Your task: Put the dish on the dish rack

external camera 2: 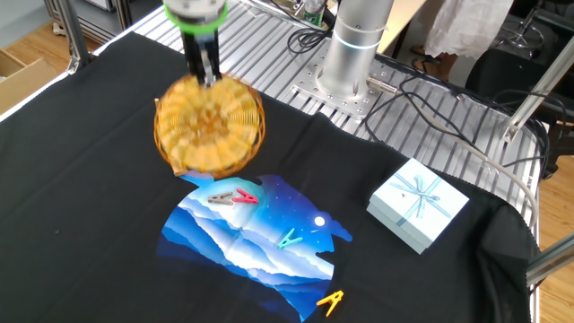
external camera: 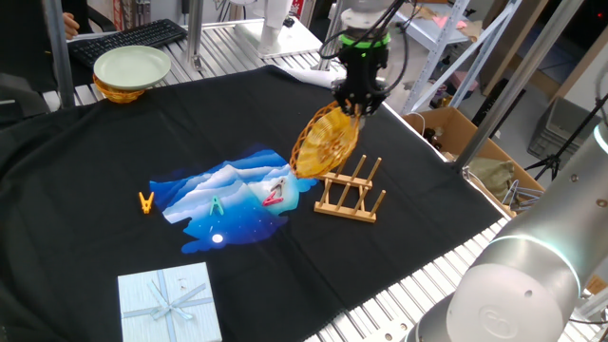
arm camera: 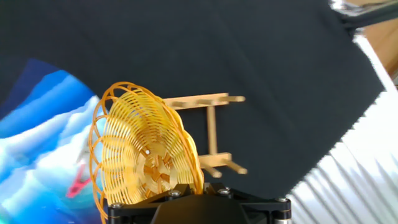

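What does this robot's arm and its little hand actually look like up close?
The arm is a smooth, rounded silver-grey metal tube on a bolted metal plate, with black cables trailing nearby. Near the wrist sits a bright green ring. The gripper is black and boxy, with two slim dark fingers; in the hand view its black body shows small screws.

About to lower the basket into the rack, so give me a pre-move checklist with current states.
1. Claw holding the wicker basket by its rim: ok.
2. Basket on edge, not flat: ok.
3. Basket off the cloth, above the wooden rack: ok.
4. Rack upright, pegs free: ok.
5. Basket edge lined up with a peg gap: cannot tell.
6. Clothes pegs away from the rack: ok.
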`<control>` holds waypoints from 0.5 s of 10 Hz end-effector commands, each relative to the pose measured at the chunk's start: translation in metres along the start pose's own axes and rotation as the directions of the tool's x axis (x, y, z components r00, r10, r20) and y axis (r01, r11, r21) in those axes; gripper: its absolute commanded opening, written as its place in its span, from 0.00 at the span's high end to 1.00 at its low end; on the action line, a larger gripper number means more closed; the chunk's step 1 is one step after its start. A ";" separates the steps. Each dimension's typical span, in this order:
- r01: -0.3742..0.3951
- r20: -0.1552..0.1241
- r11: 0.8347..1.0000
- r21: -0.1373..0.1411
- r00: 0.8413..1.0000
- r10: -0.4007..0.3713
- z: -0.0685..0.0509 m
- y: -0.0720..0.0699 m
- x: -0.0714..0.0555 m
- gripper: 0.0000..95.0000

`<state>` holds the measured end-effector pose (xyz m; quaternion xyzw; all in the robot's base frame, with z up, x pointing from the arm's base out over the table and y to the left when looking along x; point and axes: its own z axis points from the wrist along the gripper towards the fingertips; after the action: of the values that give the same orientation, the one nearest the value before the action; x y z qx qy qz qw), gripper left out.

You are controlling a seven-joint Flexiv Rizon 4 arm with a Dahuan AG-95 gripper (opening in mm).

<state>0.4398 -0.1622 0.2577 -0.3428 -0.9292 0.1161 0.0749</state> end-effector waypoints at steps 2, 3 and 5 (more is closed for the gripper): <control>-0.006 0.009 1.000 0.011 1.000 0.006 -0.004 -0.024 -0.004 1.00; 0.004 0.018 1.000 0.020 1.000 -0.005 -0.003 -0.033 -0.007 1.00; 0.018 0.022 1.000 0.025 1.000 -0.018 -0.004 -0.047 -0.012 1.00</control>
<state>0.4174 -0.2054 0.2731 -0.3321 -0.9317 0.1309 0.0670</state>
